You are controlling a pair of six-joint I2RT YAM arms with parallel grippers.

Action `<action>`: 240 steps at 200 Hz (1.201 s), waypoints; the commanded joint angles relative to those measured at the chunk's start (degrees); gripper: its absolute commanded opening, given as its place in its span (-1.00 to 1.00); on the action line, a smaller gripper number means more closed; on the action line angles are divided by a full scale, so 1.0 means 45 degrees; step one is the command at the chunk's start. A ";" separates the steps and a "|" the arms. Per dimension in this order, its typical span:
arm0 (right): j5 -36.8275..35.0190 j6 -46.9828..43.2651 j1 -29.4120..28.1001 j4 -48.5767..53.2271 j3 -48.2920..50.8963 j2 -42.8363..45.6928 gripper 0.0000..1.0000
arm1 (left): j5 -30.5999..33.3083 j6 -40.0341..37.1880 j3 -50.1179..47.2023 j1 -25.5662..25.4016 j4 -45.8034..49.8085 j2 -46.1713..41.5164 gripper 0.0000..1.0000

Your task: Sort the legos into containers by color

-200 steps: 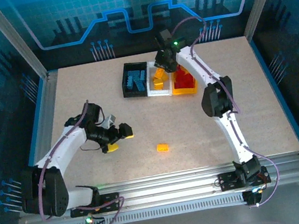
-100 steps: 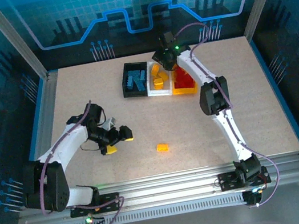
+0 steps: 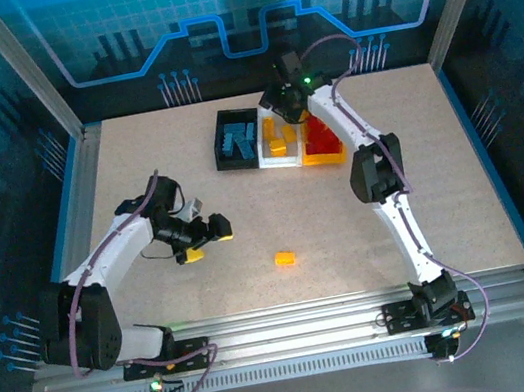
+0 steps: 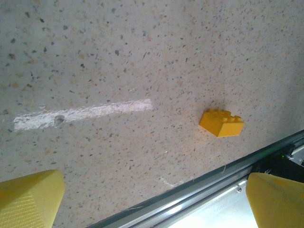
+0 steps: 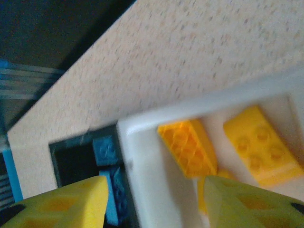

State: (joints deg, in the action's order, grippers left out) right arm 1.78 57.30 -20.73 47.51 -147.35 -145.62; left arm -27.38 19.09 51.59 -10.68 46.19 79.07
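- Two yellow fingers (image 5: 61,202) of the right gripper (image 5: 152,202) stand apart and empty above the white bin (image 5: 213,100).
- Just below them, orange-yellow legos (image 5: 188,147) lie in that bin.
- Beyond its left pad, blue legos (image 5: 105,148) sit in the black bin (image 5: 71,164).
- The left gripper (image 4: 152,204) gapes wide, holding nothing.
- One loose orange-yellow brick (image 4: 221,123) lies on the table (image 4: 118,57) ahead of it, clear of both pads.

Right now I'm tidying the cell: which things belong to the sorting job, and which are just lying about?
Job: loose orange brick; black bin, blue bricks; white bin, orange bricks; yellow-orange bin, red bricks.
Lying about: white scuff mark; metal rail.
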 commanded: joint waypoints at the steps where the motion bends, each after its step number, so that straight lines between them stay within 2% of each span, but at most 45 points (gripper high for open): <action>1: 0.0327 -0.1562 -0.0952 0.2431 0.0552 0.2026 0.13 | -0.0562 -0.0306 -0.0132 -0.0088 -0.0357 -0.0575 0.98; 48: -0.0556 -0.2924 -0.2806 0.4465 0.3925 0.5123 0.16 | -0.0672 -0.0084 -0.0492 -0.0098 -0.0807 -0.1047 0.98; 87: -0.0920 -0.2279 -0.4130 0.5216 0.6959 0.7017 0.28 | -0.0728 -0.0006 -0.0625 -0.0089 -0.0694 -0.1127 0.98; 115: -0.0955 -0.1429 -0.5188 0.4916 0.9276 0.7961 0.40 | -0.0618 0.0062 -0.0810 -0.0166 -0.0876 -0.1111 0.98; 145: -0.0562 -0.0919 -0.6425 0.4564 1.0423 0.7773 0.46 | -0.0309 -0.0080 -0.0732 -0.0173 -0.0660 -0.1038 0.98; 183: -0.0953 -0.0638 -0.7868 0.5047 0.9924 0.6170 0.47 | -0.0057 -0.0096 -0.0926 -0.0301 -0.0657 -0.1204 0.98; 240: -0.0991 0.0406 -0.8108 0.5116 1.0932 0.6002 0.48 | 0.0582 -0.0044 -0.1088 -0.0293 -0.0626 -0.1531 0.98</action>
State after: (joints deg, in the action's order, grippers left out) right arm -1.52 55.33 -56.95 68.25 -100.22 -119.07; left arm -26.15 19.31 47.62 -11.70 43.13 73.78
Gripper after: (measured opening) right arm 0.738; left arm 0.989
